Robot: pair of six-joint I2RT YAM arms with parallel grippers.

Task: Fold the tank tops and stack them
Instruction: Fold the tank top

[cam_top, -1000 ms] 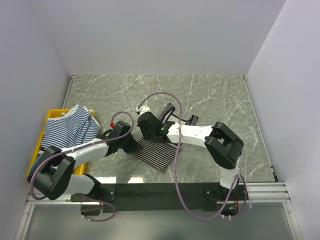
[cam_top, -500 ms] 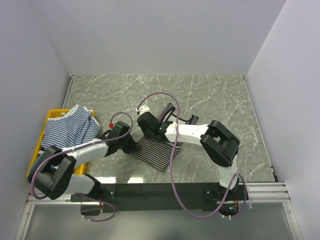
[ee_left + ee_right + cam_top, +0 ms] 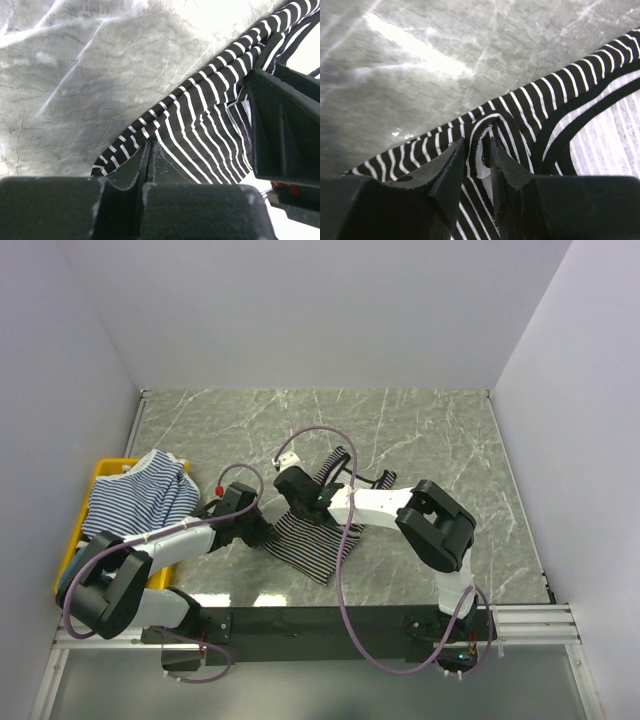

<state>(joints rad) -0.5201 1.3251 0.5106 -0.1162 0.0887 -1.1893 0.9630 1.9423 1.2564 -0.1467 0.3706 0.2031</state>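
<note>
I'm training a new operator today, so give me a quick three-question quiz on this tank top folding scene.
1. True or false: the blue-and-white tank top lies folded on the black-and-white tank top.
2. Which top do the left tool and the right tool pinch? A black-and-white, B blue-and-white, C neither.
3. What holds the blue-and-white tank top?

Key: 1 false; 2 A; 3 the yellow bin.

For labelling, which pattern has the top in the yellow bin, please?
Tank top: blue-white stripes; top external.

Right gripper [image 3: 477, 146] and its elbow slightly farther left over the black-and-white tank top [image 3: 310, 545].
</note>
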